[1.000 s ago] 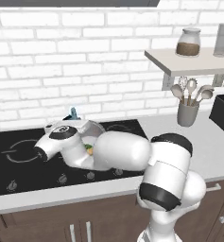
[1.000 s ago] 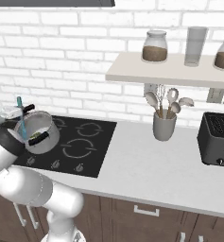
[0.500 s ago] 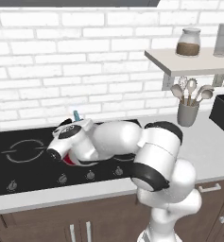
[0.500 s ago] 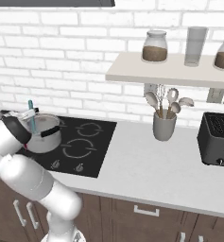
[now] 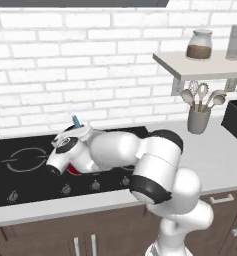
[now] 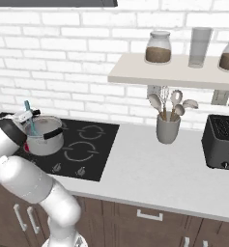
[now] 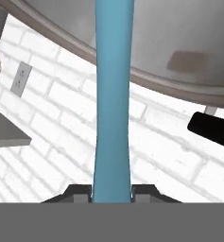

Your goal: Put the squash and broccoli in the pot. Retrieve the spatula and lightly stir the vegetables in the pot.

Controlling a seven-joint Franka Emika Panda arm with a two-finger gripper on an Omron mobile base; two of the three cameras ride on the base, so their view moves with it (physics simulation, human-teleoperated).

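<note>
The robot's tool (image 7: 112,191) is clamped on the spatula (image 7: 112,94), its two dark tips pressed against either side of the light blue handle. In the right base view the spatula (image 6: 29,120) stands nearly upright, lower end down inside the pot (image 6: 44,136) near its 9 o'clock rim, handle tip poking above the rim. The pot sits on the black cooktop (image 6: 94,144), at the 9 o'clock end of the bench (image 6: 159,169).

Compared with a second ago, the arm has swung further over the cooktop and now hides the pot from the left base camera, where the spatula's (image 5: 76,121) blue tip shows above the wrist. The spatula has moved from a steep stance within the pot to a slightly more slanted one.

Squash and broccoli cannot be made out inside the pot from these angles. By appearances the stirring step is under way, late in the task.
</note>
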